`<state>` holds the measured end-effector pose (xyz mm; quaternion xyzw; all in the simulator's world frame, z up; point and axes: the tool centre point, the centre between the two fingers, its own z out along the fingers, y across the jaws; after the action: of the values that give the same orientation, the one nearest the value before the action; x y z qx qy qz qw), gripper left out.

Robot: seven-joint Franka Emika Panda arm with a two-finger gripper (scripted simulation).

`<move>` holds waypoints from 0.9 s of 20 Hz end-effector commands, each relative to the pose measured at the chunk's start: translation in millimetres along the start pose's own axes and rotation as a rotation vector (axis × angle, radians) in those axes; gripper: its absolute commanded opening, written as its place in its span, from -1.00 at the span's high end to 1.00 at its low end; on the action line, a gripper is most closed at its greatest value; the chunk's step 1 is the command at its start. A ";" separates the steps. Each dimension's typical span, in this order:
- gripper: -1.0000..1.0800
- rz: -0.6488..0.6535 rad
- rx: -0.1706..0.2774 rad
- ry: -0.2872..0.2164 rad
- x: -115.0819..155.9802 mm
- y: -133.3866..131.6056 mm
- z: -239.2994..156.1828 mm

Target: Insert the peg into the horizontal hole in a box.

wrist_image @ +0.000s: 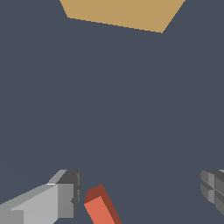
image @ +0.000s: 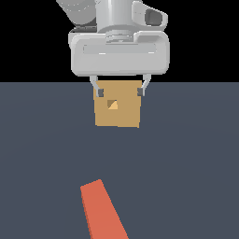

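- You have a flat dark grey-blue floor [image: 186, 163] carrying everything; its far edge meets black background in the exterior view.
- The arm [image: 119, 44] hangs over the far part of the floor, its pale grey body ending just above the top of the box.
- The box [image: 117, 105] stands near the floor's far edge, its tan face turned to the exterior camera. Its upper edge shows just below the arm, and the wrist view cuts it down to a tan part with two corners.
- The peg [image: 101, 210] lies flat on the near part of the floor, well apart from the box. Its long axis runs roughly from near edge to far edge, the visible end aimed towards the box. You see only its orange-red part; the rest is cut off by the frame.
- The gripper [image: 120, 92] is spread wide with nothing between the fingers [image: 99, 92]. In the wrist view the peg's end sits just beside one finger; contact cannot be told.
- The hole [image: 112, 104] is a small dark square in the middle of the box's face.
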<state>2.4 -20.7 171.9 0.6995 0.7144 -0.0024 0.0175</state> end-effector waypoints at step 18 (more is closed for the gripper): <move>-0.92 -0.095 0.003 0.007 -52.0 -9.5 22.4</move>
<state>-4.3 -64.5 154.3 0.6701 0.7421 -0.0018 0.0147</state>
